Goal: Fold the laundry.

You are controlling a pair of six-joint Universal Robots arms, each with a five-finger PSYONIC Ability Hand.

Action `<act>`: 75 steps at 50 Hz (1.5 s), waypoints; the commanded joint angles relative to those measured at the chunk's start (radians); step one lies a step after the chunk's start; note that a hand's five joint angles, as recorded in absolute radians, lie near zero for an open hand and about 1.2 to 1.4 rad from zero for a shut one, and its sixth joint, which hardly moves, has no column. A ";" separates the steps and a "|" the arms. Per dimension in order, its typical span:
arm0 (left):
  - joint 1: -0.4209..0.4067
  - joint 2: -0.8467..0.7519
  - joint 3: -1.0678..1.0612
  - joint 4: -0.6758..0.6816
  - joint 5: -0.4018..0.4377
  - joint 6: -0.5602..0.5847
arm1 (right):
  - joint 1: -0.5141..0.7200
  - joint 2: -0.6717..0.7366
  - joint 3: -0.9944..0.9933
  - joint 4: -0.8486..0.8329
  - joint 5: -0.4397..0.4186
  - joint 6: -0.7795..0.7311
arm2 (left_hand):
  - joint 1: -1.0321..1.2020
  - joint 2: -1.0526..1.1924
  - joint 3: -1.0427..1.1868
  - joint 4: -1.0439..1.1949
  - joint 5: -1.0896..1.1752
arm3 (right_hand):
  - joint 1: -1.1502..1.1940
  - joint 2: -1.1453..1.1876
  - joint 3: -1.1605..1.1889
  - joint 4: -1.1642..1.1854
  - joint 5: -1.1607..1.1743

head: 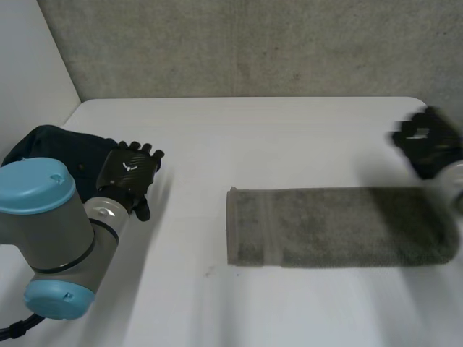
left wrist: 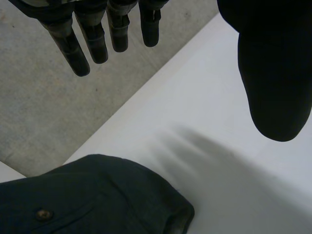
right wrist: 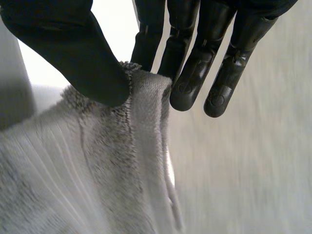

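A grey towel (head: 340, 228) lies on the white bench (head: 289, 137), folded into 1 long band that runs from the middle of the bench out to the right edge, its left end squared off and flat. The right hand (head: 428, 144) is at the far right, just over the towel's right end. In the right wrist view the towel (right wrist: 97, 170) rises in a ridge to the right hand (right wrist: 63, 44), where its edge is pinched between the thumb and the straight fingers (right wrist: 195, 73). At the left of the bench a dark blue garment (head: 65, 148) lies crumpled near the left edge. The left hand (head: 129, 170) hovers just beside its right side. In the left wrist view the left hand (left wrist: 273, 73) has its fingers (left wrist: 92, 39) straight and set wide from the thumb, holding nothing, with the garment (left wrist: 87, 195) below them showing 1 small button (left wrist: 44, 214).
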 commanded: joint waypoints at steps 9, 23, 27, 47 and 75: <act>-0.051 0.033 0.005 0.000 0.000 -0.039 | 0.518 0.087 0.164 -0.056 -0.138 -0.006 | -0.008 -0.022 -0.029 -0.020 -0.042 | 0.431 0.222 0.215 0.488 0.232; -0.232 -0.042 0.161 0.001 0.001 -0.040 | 0.329 -0.106 0.146 -0.027 -0.039 0.469 | -0.008 -0.022 -0.029 -0.020 -0.042 | -0.790 -0.999 -1.007 -0.733 -0.990; -0.289 -0.084 0.211 0.001 0.003 -0.049 | 0.206 -0.155 0.149 0.065 -0.054 0.725 | -0.011 -0.025 -0.032 -0.023 -0.045 | -0.790 -0.999 -1.007 -0.733 -0.990; -0.359 -0.200 0.252 -0.010 -0.008 -0.091 | -0.197 -0.017 0.310 0.253 -0.092 0.344 | -0.005 -0.019 -0.026 -0.017 -0.039 | 0.079 -0.130 -0.138 0.136 -0.121; -0.221 0.018 0.099 -0.013 -0.051 -0.106 | 0.599 0.122 -0.096 0.258 0.018 0.520 | -0.005 -0.019 -0.026 -0.017 -0.039 | 0.431 0.222 0.215 0.488 0.232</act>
